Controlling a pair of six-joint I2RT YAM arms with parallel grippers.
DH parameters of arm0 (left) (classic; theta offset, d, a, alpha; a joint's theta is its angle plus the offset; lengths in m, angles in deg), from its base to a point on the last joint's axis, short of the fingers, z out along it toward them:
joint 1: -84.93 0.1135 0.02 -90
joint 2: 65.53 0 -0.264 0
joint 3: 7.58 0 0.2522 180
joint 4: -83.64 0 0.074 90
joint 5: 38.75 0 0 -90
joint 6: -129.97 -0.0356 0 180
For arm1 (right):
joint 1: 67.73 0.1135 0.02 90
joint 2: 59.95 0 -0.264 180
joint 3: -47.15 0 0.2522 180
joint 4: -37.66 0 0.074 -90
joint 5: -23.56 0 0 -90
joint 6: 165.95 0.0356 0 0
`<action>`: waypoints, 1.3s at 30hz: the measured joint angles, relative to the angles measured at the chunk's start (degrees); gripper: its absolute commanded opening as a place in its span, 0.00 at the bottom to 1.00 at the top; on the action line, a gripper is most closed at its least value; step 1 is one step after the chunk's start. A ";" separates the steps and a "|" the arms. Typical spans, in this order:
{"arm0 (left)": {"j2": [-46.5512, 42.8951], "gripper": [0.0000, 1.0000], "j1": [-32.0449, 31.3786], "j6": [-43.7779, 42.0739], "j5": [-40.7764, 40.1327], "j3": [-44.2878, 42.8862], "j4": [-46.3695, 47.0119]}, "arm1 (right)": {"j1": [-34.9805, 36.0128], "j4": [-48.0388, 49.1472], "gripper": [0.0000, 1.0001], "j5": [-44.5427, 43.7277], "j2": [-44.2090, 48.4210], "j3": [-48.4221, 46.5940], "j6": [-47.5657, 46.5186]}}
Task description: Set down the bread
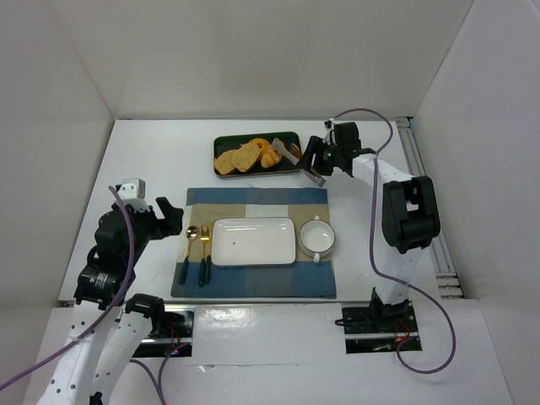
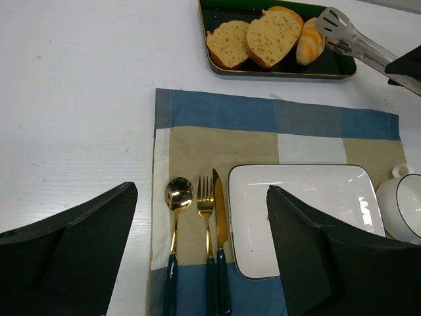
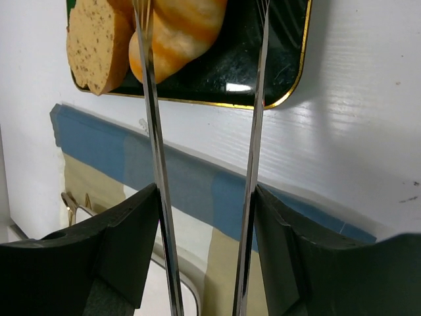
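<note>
The bread (image 1: 272,155) is a small golden-yellow ridged roll lying in the dark green tray (image 1: 221,142) at the back; it also shows in the left wrist view (image 2: 310,43) and the right wrist view (image 3: 177,33). My right gripper (image 1: 315,166) (image 3: 205,197) is part open around metal tongs (image 1: 292,153) (image 2: 355,45) (image 3: 155,131). The tongs' arms stand apart and their head hovers at the roll's right side. I cannot tell whether they touch it. My left gripper (image 1: 173,218) (image 2: 200,197) is open and empty above the cutlery.
Two toast slices (image 1: 236,159) (image 2: 250,41) and a round bun (image 2: 283,10) share the tray. A checked placemat (image 1: 253,202) holds a white rectangular plate (image 1: 253,241), a white cup (image 1: 318,236) to its right, and a spoon, fork and knife (image 1: 197,249) to its left.
</note>
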 measured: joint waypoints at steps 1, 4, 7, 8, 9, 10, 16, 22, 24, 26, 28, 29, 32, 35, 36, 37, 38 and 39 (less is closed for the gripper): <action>0.00 0.93 0.00 0.00 0.00 0.00 0.00 | 0.00 0.59 0.64 0.15 -0.39 0.00 0.35; 0.00 0.93 0.00 0.00 0.00 0.00 0.00 | 0.00 2.64 0.64 1.16 -2.45 -0.11 1.20; 0.00 0.93 0.00 0.00 0.00 0.00 0.00 | 0.00 3.93 0.64 2.40 -4.66 -0.46 2.23; 0.00 0.93 0.00 0.00 0.00 0.00 0.00 | 0.00 4.39 0.64 2.75 -5.16 -0.55 2.49; 0.00 0.93 0.00 0.00 0.00 0.00 0.00 | 0.02 4.83 0.64 3.21 -5.81 -0.76 2.89; 0.00 0.93 0.00 0.00 0.00 0.00 0.00 | 0.02 5.20 0.64 3.72 -6.40 -1.05 3.50; 0.00 0.93 0.00 0.00 -0.22 0.00 0.00 | 0.48 6.21 0.62 4.68 -7.82 -4.09 4.68; -0.20 0.94 0.00 0.00 -0.26 0.00 -0.02 | 0.90 7.26 0.50 4.81 -7.82 -5.75 5.22; -0.44 0.94 0.00 0.00 -0.31 0.00 0.02 | 0.90 7.08 0.48 4.85 -7.82 -5.84 5.27; -0.44 0.94 0.00 0.00 -0.42 0.00 -0.02 | 0.90 6.64 0.42 4.83 -7.82 -6.12 5.20; -0.46 0.94 0.00 0.00 -0.48 0.09 0.02 | 0.90 6.27 0.40 4.76 -7.82 -6.54 5.16; -0.55 0.94 0.00 0.00 -0.50 0.22 0.04 | 0.90 5.95 0.36 4.70 -7.82 -6.78 5.14; -0.96 0.94 0.00 0.04 -0.59 0.72 -0.02 | 0.90 5.31 0.33 4.52 -7.82 -7.08 5.11; -1.05 0.94 0.00 0.04 -0.61 0.83 -0.02 | 0.90 5.01 0.32 4.24 -7.74 -7.08 5.11; -1.05 0.94 0.00 0.04 -0.61 0.83 -0.02 | 0.90 4.90 0.32 4.13 -7.63 -7.08 5.14; -1.05 0.94 0.00 0.04 -0.61 0.83 -0.02 | 0.90 4.76 0.32 4.04 -7.41 -7.08 5.11; -1.05 0.94 0.00 0.04 -0.61 0.83 -0.02 | 0.90 4.55 0.32 3.72 -6.93 -7.06 5.14; -1.05 0.94 0.00 0.04 -0.61 0.83 -0.02 | 0.92 4.26 0.32 3.41 -6.36 -7.06 5.11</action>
